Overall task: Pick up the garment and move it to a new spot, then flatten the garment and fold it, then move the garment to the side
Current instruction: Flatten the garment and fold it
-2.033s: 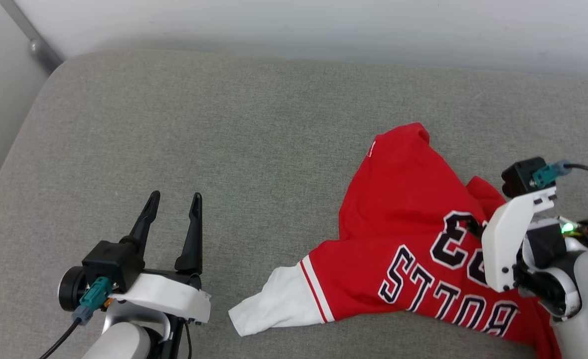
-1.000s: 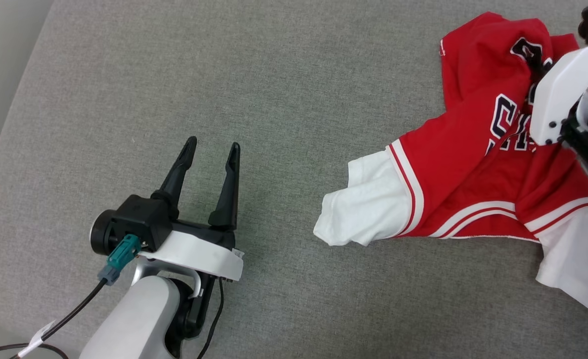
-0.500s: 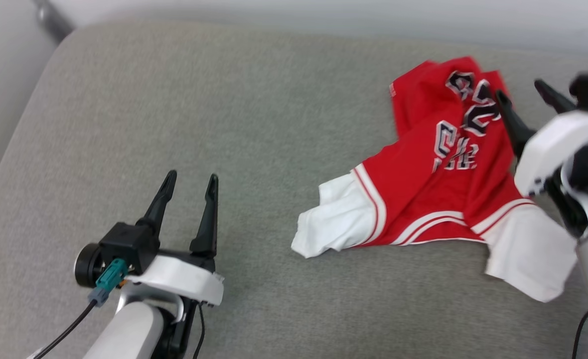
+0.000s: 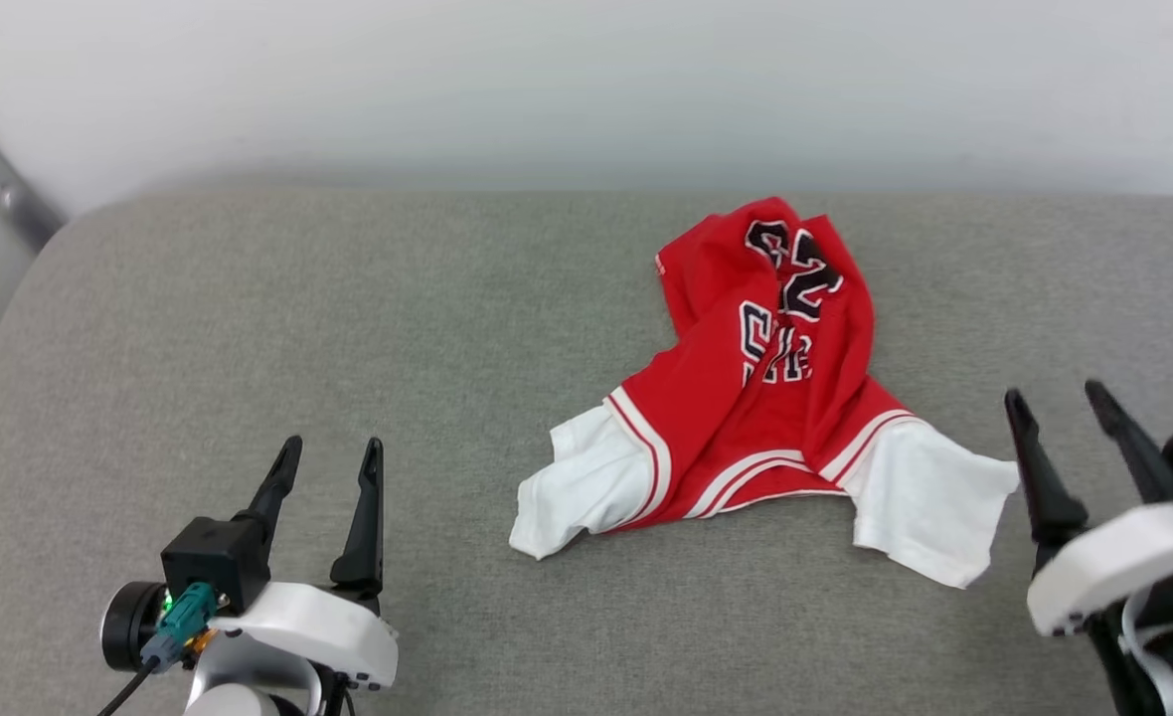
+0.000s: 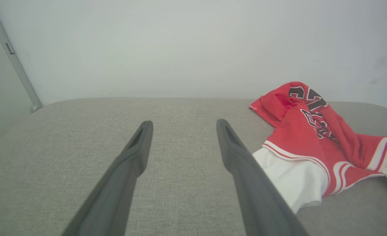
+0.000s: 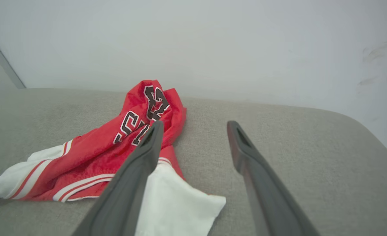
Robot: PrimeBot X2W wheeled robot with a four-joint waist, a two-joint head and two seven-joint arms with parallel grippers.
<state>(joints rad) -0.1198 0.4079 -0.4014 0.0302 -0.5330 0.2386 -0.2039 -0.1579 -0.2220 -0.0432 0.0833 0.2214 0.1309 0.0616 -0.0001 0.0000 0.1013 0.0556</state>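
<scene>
your left gripper [image 4: 334,443] and right gripper [image 4: 1054,391] were both wide open, holding nothing. the right one was nearer the garment [image 4: 736,418]. it lay bunched on the grey cushion [image 4: 348,298], white sleeves toward you, red end pointing away.

In your head view, the garment [image 4: 755,398] lies on the cushion [image 4: 249,328], a little toward 3 o'clock of centre. The wall [image 4: 586,80] stands behind the cushion at 12 o'clock. The garment's body is heaped toward 12 o'clock, with one sleeve [image 4: 577,497] spread to 7 o'clock and the other sleeve [image 4: 929,507] to 4 o'clock. Your left gripper [image 4: 334,443] sits at 8 o'clock of the garment, well apart. Your right gripper [image 4: 1054,391] sits at 3 o'clock, just beside the nearer sleeve.
</scene>
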